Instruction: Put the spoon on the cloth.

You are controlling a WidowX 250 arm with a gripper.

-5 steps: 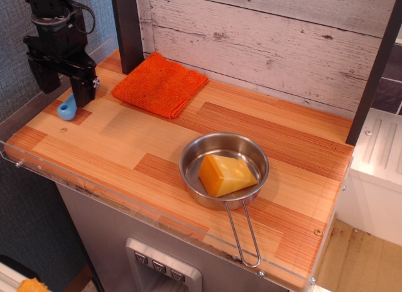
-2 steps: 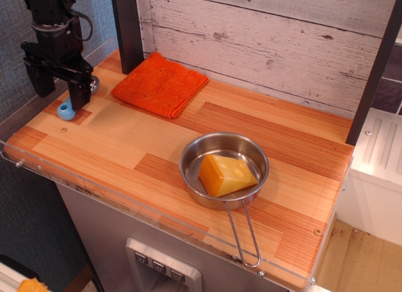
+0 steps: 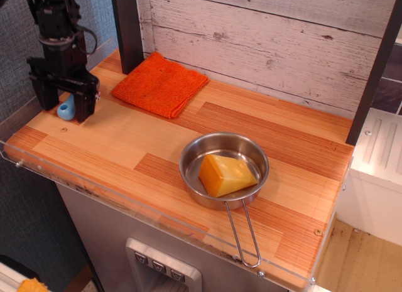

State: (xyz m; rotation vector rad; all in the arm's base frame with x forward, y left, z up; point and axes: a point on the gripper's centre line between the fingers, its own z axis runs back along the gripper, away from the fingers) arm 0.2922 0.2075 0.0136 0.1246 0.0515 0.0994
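Note:
The spoon [image 3: 65,108] lies at the far left of the wooden counter. Only its light-blue handle shows; its metal bowl is hidden behind my gripper. My black gripper [image 3: 66,110] is low over the counter with its fingers apart, one on each side of the blue handle. It is open and I cannot tell whether the fingers touch the handle. The orange cloth [image 3: 160,83] lies flat at the back of the counter against the wall, to the right of the gripper, with nothing on it.
A steel pan [image 3: 251,155] with a wire handle holds a yellow cheese wedge [image 3: 226,174] right of centre near the front. A dark post [image 3: 129,28] stands behind the cloth. A clear plastic lip [image 3: 125,210] runs along the front edge.
My gripper has come down and shifted very slightly right, so its fingers now straddle the spoon's blue handle. The spoon, cloth and pan have not moved.

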